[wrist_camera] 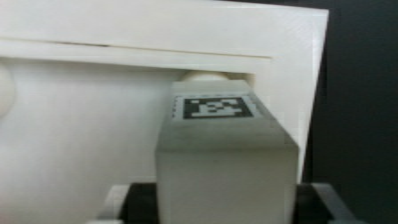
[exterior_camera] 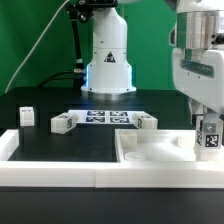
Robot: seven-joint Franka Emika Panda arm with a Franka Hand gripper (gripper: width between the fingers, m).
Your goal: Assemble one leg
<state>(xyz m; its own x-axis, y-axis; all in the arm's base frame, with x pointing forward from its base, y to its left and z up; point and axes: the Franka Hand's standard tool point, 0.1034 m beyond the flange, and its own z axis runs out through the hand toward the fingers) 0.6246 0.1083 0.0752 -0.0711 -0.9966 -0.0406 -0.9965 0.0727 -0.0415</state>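
My gripper [exterior_camera: 207, 120] is at the exterior view's right, shut on the leg [exterior_camera: 210, 140], a small white block with a black-and-white tag. It holds the leg upright over the right end of the large white panel [exterior_camera: 150, 150]. I cannot tell whether leg and panel touch. In the wrist view the leg [wrist_camera: 222, 150] fills the middle, tag facing the camera. Its far end sits at a recess of the panel [wrist_camera: 107, 90]. The dark fingers [wrist_camera: 134, 200] flank the leg, my gripper [wrist_camera: 222, 208] closed on it.
Three more white legs lie on the black table: one [exterior_camera: 27, 117] at the exterior view's left, two [exterior_camera: 64, 123] [exterior_camera: 146, 122] beside the marker board [exterior_camera: 105, 117]. The robot base [exterior_camera: 108, 60] stands behind. A white border strip [exterior_camera: 50, 165] runs along the front.
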